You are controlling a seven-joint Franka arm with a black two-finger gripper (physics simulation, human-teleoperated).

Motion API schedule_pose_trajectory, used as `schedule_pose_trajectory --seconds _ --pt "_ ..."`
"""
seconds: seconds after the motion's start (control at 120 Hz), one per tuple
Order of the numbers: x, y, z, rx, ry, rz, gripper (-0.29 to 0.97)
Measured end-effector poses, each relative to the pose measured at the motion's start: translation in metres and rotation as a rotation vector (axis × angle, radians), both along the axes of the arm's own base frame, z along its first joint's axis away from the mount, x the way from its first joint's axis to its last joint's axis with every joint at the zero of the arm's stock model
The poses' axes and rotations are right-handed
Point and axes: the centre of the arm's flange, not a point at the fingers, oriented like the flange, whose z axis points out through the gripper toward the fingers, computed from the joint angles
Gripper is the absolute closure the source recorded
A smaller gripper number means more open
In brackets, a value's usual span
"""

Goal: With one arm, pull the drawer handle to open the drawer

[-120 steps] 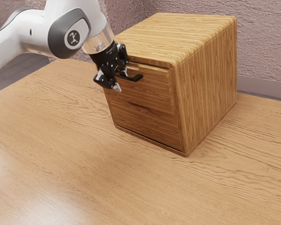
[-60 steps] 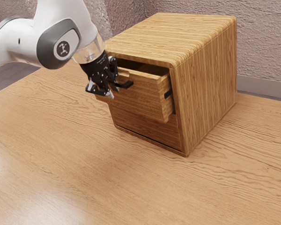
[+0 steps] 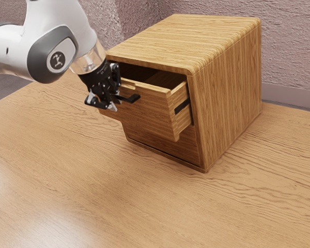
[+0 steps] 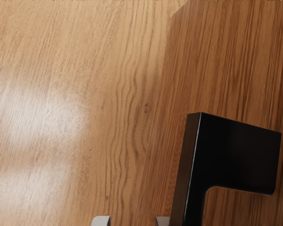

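Top drawer (image 3: 150,111): light oak-grain wood, partly pulled out of the cabinet (image 3: 222,77), level, interior open above. Handle (image 3: 129,97): black squared bar (bent at its end toward the wood), horizontal, standing off the drawer front.

Legible text, numbers, brand names: we find none.

Marks: one small white emblem (image 3: 56,58) at the centre of the grey round joint cap (image 3: 47,51) on the white robot arm (image 3: 15,41). We see it as a symbol, with no lettering we can read.
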Motion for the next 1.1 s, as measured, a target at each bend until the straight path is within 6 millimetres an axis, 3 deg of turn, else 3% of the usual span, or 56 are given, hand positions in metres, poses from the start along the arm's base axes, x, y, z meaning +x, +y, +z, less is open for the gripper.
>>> schedule_pose_trajectory --seconds 0.358,0.567,0.875,1.1 --pt "-0.016 -0.004 0.001 0.011 -0.016 0.000 0.55" --pt "-0.037 -0.036 0.003 0.015 -0.018 -0.046 0.54" --pt "-0.053 -0.023 0.008 0.028 -0.053 -0.034 0.53" --pt "-0.076 -0.019 0.006 0.033 -0.048 -0.022 0.54"
